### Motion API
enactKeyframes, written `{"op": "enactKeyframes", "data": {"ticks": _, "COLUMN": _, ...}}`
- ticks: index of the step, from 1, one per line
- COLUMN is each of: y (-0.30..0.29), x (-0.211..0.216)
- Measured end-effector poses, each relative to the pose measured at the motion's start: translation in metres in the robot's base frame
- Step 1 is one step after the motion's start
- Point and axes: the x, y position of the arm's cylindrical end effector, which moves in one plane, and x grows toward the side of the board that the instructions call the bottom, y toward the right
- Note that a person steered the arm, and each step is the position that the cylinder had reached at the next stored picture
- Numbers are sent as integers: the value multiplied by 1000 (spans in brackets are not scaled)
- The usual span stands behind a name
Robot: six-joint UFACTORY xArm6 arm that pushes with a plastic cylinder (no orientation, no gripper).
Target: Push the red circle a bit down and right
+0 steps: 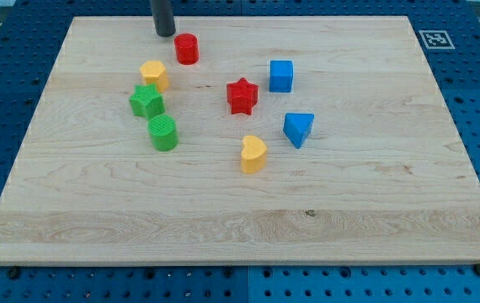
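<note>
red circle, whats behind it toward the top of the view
My tip stands just up-left of the red circle, a sliver apart. Otherwise only bare board. The wood right under the circle is hidden.

end effector tip (165, 34) just upper-left of circle (187, 49)

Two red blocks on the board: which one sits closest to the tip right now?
The red circle, near the view's top, just right of and below my tip. The red star lies farther off, toward the board's middle beside the blue cube.
</note>
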Motion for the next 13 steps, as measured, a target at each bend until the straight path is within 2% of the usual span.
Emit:
{"op": "enactKeyframes", "data": {"ticks": 3, "y": -4, "x": 11}}
{"op": "enactKeyframes", "data": {"ticks": 5, "y": 33, "x": 13}}
{"op": "enactKeyframes", "data": {"ticks": 11, "y": 25, "x": 37}}
{"op": "enactKeyframes", "data": {"ticks": 13, "y": 39, "x": 42}}
